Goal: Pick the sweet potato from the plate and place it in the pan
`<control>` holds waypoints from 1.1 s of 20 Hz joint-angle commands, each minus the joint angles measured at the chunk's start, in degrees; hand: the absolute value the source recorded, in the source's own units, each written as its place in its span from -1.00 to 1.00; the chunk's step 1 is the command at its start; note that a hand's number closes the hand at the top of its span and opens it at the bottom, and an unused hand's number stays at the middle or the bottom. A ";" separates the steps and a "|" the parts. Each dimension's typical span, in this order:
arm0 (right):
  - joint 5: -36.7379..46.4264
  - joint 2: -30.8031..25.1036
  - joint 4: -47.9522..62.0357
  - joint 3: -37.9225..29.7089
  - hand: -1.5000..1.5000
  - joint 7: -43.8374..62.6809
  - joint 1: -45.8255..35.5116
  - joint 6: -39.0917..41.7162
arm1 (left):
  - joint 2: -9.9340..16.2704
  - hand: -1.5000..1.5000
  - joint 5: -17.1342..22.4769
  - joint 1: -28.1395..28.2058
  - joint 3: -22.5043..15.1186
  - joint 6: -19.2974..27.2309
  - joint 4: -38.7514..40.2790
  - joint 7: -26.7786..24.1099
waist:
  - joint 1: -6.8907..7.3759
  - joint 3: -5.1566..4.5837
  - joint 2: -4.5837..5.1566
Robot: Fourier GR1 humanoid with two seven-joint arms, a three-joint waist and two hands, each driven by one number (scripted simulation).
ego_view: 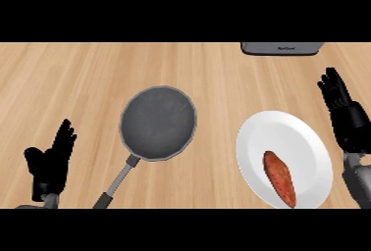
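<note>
The sweet potato (pixel 280 178) lies on the white plate (pixel 270 128), toward its lower part, and the plate sits just right of the grey pan (pixel 158 122). The right hand (pixel 343 109) hovers right of the plate with fingers straight. The left hand (pixel 52 159) rests left of the pan, fingers up and spread.

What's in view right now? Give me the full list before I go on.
sweet potato: one, orange-red, lying on the lower part of the plate
plate: one, white, right of centre on the counter
pan: one, dark grey, nothing in it, left of the plate, handle pointing down-left
appliance: one, grey, partly cut off at the top edge, kind unclear
counter: one, light wood, beneath everything
left hand: one, black, open with fingers up, lower left
right hand: one, black, open with fingers up, right edge beside the plate
</note>
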 commanded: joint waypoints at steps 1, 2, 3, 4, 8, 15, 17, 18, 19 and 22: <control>-4.30 -0.84 1.28 -0.55 1.00 1.57 -4.86 8.54 | -0.94 0.00 -0.07 0.41 -0.22 -1.81 -1.30 -1.44 | 0.98 1.05 -0.44; -6.25 0.50 -0.09 2.04 1.00 -1.11 -5.40 13.69 | -0.71 0.00 0.45 -4.12 0.19 -1.65 -1.73 0.50 | 1.05 1.12 -0.28; -9.24 1.57 -2.39 3.66 1.00 -2.16 -5.39 18.81 | 0.48 0.00 0.21 -4.94 0.18 -1.65 -4.74 0.87 | 1.68 1.30 -0.56; -12.95 1.87 -4.53 4.02 1.00 -1.42 -7.23 23.49 | 0.56 0.00 0.54 -5.80 0.42 -2.98 -4.74 -0.38 | 1.82 1.26 -0.68; -8.38 -9.58 0.71 4.51 1.00 -7.34 -5.39 37.27 | 0.62 0.00 3.21 -10.34 0.63 -5.15 -8.92 4.43 | 0.65 1.23 -0.27; 5.47 -21.30 10.95 -3.31 -1.00 -35.31 1.55 45.60 | 0.36 0.00 3.04 -9.85 0.52 -4.34 -11.88 7.42 | 0.91 1.28 -0.24; 8.98 -24.26 11.80 -3.40 -1.00 -41.84 1.32 46.63 | -1.09 0.00 2.79 -9.53 0.89 -5.10 -9.04 4.39 | 0.67 1.24 -0.14; 10.56 -24.72 9.65 -2.24 -1.00 -40.51 0.25 45.03 | 1.39 0.00 3.75 -8.58 2.05 -5.58 -12.65 7.19 | 1.19 1.20 -0.43; 13.33 -24.83 12.02 -0.98 -1.00 -42.50 -2.41 44.06 | -0.21 0.00 2.25 -11.61 0.54 -4.38 -11.11 7.55 | 1.55 1.26 -0.06; 13.78 -26.14 12.21 -1.05 -1.00 -45.04 -4.57 43.38 | 2.29 0.00 4.66 -10.86 3.61 -7.23 -12.08 9.15 | 1.48 1.16 -0.28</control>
